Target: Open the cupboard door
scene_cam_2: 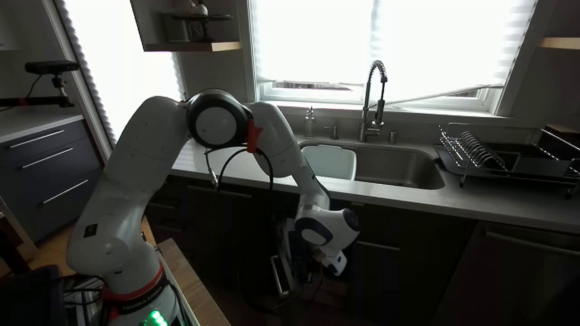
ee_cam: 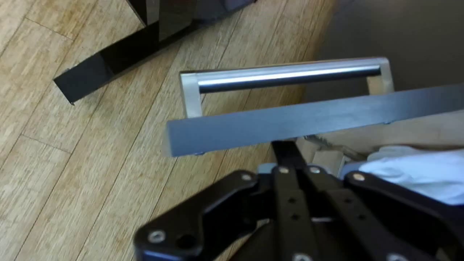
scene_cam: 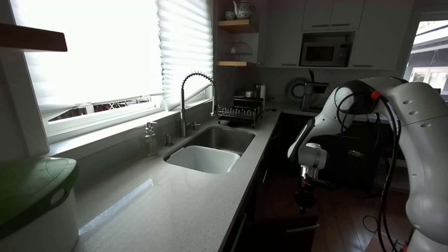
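Observation:
The dark cupboard door stands swung out from the cabinet front under the counter. Its silver bar handle is on its outer face. In the wrist view I see the door's grey-blue top edge running across, with the handle beyond it. My gripper is shut and empty, on the inner side of the door. Its tips are right at the door's edge; I cannot tell whether they touch it. In an exterior view the gripper hangs just above the door. In the remaining exterior view the door and its handle show just left of the hand.
A white bag or cloth shows at the wrist view's right, by pale surfaces. A black glossy stand rests on the wood floor. The counter edge runs above the cabinets, with a sink and white tub.

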`<state>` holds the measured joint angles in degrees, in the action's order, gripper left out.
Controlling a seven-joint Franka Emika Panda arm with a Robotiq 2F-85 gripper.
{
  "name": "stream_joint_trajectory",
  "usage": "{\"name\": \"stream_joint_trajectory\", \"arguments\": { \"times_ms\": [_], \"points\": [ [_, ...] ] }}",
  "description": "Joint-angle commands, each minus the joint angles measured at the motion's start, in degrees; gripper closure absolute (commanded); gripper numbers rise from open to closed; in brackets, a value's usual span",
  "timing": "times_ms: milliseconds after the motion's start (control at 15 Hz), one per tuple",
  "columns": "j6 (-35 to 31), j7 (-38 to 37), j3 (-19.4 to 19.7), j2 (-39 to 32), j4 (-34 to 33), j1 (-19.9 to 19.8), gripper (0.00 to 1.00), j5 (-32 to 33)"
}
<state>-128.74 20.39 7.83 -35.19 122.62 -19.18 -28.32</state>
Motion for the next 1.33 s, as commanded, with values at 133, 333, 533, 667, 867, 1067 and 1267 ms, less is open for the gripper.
{"name": "stream_joint_trajectory", "arguments": {
  "times_ms": [133,333,533,667,867,1067,1267],
  "points": [
    [18.65,-0.35,-0.99,-2.99,-6.81,-2.41,1.0,7.31],
    [25.67,0.34,-1.42,-4.89,-9.32,-2.94,1.0,7.02],
    [26.71,0.95,-1.67,-5.87,-10.25,-3.49,1.0,4.67],
    [21.2,2.67,-2.16,-3.92,-8.52,-4.87,1.0,0.01],
    [12.57,2.89,-1.94,-2.23,-6.59,-5.2,1.0,-4.17],
    [9.4,1.54,-1.84,-2.95,-6.8,-5.12,1.0,-5.51],
    [10.79,1.43,-1.74,-3.57,-8.22,-5.17,1.0,-3.9]
  ]
}}
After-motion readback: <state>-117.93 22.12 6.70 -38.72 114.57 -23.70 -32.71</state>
